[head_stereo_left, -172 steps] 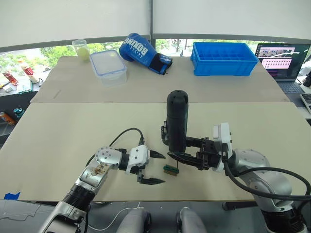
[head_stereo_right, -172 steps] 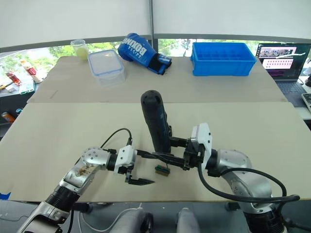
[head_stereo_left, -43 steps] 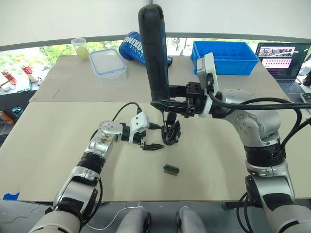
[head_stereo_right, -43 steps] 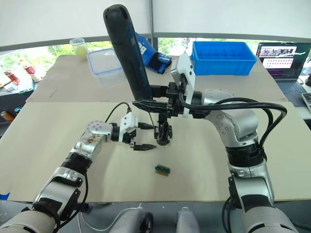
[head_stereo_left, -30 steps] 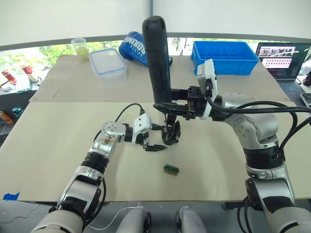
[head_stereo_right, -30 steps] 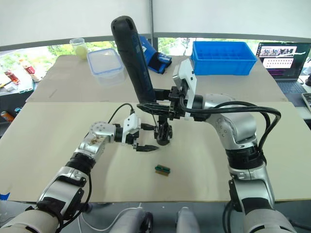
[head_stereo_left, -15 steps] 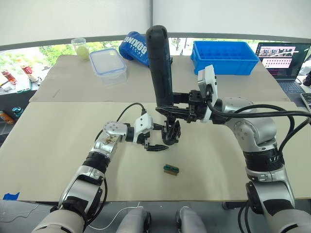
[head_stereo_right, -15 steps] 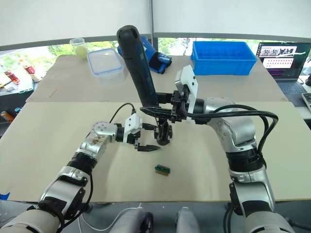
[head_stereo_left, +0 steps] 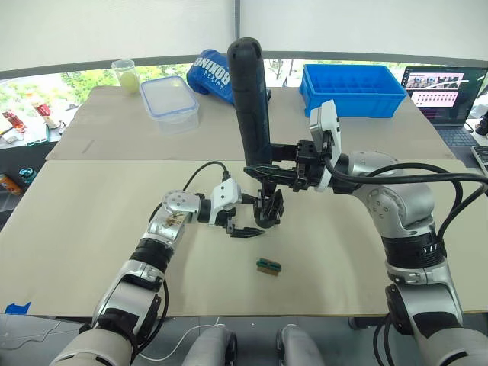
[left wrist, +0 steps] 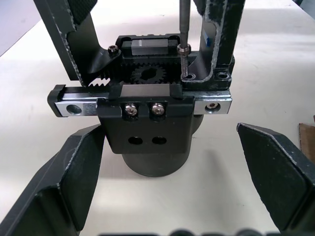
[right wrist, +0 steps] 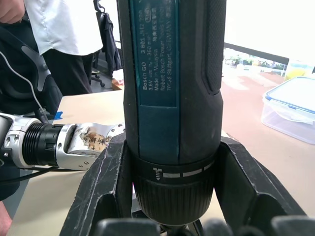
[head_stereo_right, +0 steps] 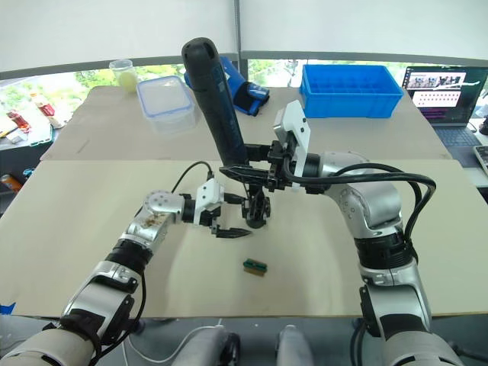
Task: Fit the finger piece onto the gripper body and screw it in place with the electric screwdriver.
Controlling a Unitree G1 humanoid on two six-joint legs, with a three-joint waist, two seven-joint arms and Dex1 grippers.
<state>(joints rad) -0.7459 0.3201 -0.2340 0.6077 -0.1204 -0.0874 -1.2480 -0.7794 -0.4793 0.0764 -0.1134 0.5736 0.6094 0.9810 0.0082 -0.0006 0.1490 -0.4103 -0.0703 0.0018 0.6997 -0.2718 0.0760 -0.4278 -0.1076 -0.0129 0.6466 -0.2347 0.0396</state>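
Note:
The gripper body (head_stereo_left: 269, 210) stands upright mid-table. My left gripper (head_stereo_left: 248, 216) is open just to its left; in the left wrist view its fingers (left wrist: 59, 182) flank the gripper body (left wrist: 150, 123) without touching it. My right gripper (head_stereo_left: 268, 169) is shut on the electric screwdriver (head_stereo_left: 250, 99), held nearly upright above the body. Its silver bit (left wrist: 183, 19) rests on a screw (left wrist: 185, 59) at the base of the finger piece (left wrist: 221, 39), which stands on the body's rail. In the right wrist view the screwdriver (right wrist: 172, 88) sits between my fingers (right wrist: 106, 187).
A small green-and-black block (head_stereo_left: 268, 266) lies near the front edge. At the back of the table are a blue bin (head_stereo_left: 352, 90), a clear lidded box (head_stereo_left: 171, 103), a blue boxing glove (head_stereo_left: 221, 75) and a cup (head_stereo_left: 126, 76). A laptop (head_stereo_left: 442, 90) sits far right. A person (right wrist: 54, 29) stands beyond.
My right gripper lifted the screwdriver from near the front edge, carried it above the gripper body and lowered it. My left gripper moved up beside the body. Almost nothing moved in the last half second.

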